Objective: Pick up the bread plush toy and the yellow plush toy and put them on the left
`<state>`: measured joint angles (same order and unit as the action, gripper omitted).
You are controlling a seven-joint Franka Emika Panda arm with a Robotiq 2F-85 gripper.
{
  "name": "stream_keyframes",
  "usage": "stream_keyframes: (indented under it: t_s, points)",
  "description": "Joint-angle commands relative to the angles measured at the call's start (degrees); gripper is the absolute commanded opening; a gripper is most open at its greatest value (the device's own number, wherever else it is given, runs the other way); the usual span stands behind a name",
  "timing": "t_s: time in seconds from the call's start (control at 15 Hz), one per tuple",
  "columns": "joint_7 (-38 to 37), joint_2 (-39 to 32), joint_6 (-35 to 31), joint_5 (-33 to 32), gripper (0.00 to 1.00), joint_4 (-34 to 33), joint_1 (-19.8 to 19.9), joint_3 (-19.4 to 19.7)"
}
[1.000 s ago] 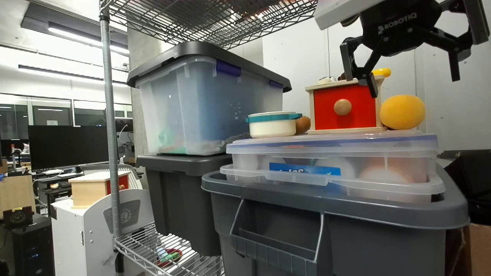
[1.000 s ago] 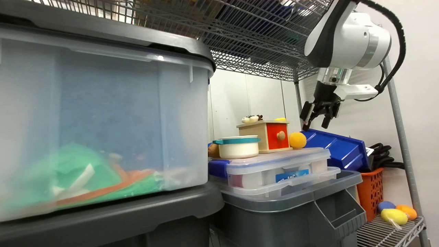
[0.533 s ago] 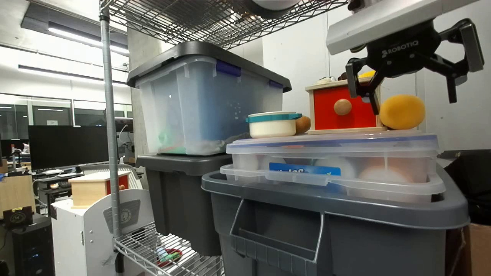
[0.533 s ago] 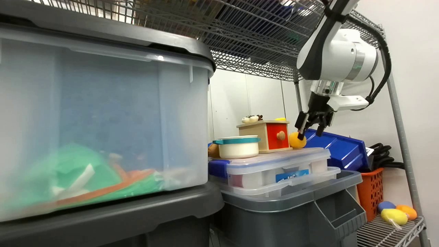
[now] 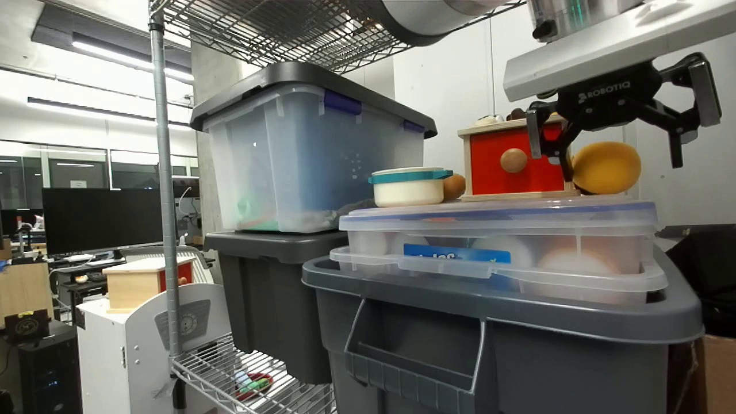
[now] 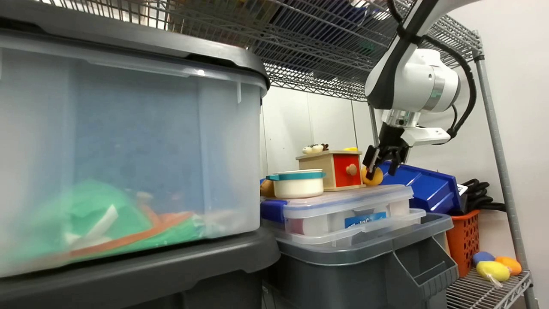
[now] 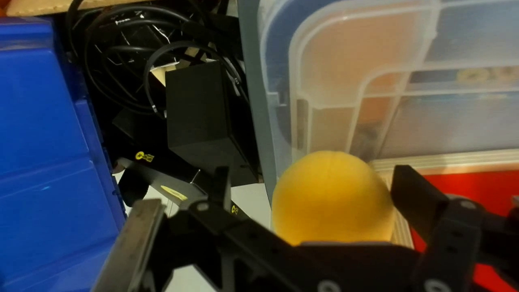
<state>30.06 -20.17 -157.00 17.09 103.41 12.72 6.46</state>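
Now that the gripper (image 5: 621, 170) is coming lower beside the red box (image 5: 489, 164), its empty jaws are standing wide around the yellow ball (image 7: 332, 198), probably getting ready to grab.

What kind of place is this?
It looks like a storage corner in an office or lab: there's a wire shelf, big stacked plastic bins and, in the background, a computer screen.
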Motion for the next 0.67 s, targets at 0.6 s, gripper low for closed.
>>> stream_keyframes:
  t_s: [0.6]
  points:
    - [-1.5,-0.9,2.0,-1.9,0.97,-2.7,3.9,-4.8]
